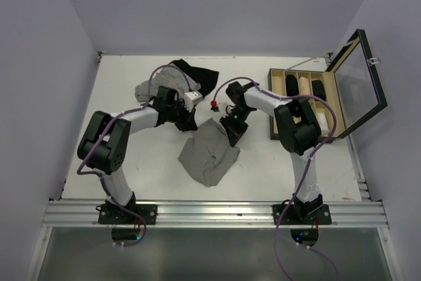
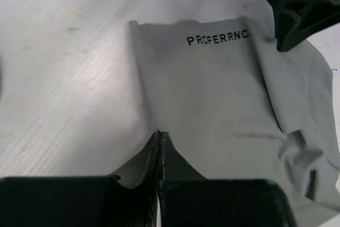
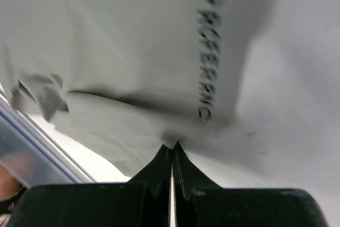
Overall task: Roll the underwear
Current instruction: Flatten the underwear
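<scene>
Underwear (image 1: 210,153): lay rumpled near the middle of the table (image 1: 125,97), between the two arms, one corner towards the near edge. Bore black lettering along the waistband (image 2: 218,39), legible in both wrist views. Left gripper (image 2: 160,133): clamped fully shut, tips meeting right at the cloth's side edge, that edge gathered into them. Right gripper (image 3: 172,144): closed just as tight, pinching a pucker of grey cloth just beside the end of the lettering. Seen from above, sat at the far side of the garment, left tips towards its left, right tips on its right. Beyond the left arm: striped garment (image 1: 152,87), black garment (image 1: 200,74) touching it. At far right: box (image 1: 272,104), lid (image 1: 360,83) raised, rolled pieces in its compartments.
</scene>
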`<move>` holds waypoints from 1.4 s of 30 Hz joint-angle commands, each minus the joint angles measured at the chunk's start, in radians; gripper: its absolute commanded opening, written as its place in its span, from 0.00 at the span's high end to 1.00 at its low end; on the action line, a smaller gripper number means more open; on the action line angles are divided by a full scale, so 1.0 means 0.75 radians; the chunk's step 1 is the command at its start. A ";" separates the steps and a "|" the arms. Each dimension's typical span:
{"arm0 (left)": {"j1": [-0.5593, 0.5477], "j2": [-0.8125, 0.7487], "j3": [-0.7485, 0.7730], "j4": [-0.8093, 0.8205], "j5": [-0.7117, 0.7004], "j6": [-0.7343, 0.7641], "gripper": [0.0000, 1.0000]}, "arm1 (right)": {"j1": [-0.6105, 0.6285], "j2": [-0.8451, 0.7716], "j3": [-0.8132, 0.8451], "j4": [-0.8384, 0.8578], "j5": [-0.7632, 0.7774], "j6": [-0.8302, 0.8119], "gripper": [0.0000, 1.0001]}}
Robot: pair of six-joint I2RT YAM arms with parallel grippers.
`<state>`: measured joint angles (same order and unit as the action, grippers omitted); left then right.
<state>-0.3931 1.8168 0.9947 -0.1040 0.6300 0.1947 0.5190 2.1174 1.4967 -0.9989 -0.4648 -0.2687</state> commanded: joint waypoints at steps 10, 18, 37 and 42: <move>0.248 -0.297 -0.089 -0.066 0.283 0.155 1.00 | -0.042 -0.001 0.171 -0.059 -0.090 -0.169 1.00; -0.124 -0.371 -0.234 -0.105 0.205 0.317 1.00 | -0.089 -0.052 0.015 -0.006 -0.080 -0.169 1.00; 0.068 -0.267 -0.034 -0.080 0.101 0.305 0.65 | -0.128 -0.076 -0.067 0.009 -0.069 -0.233 1.00; 0.068 -0.134 -0.011 -0.029 0.182 0.242 0.62 | -0.130 -0.070 -0.071 0.009 -0.067 -0.233 1.00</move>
<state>-0.3389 1.6833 0.9535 -0.1772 0.7074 0.4198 0.4187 2.1040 1.4578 -1.0069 -0.5240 -0.4149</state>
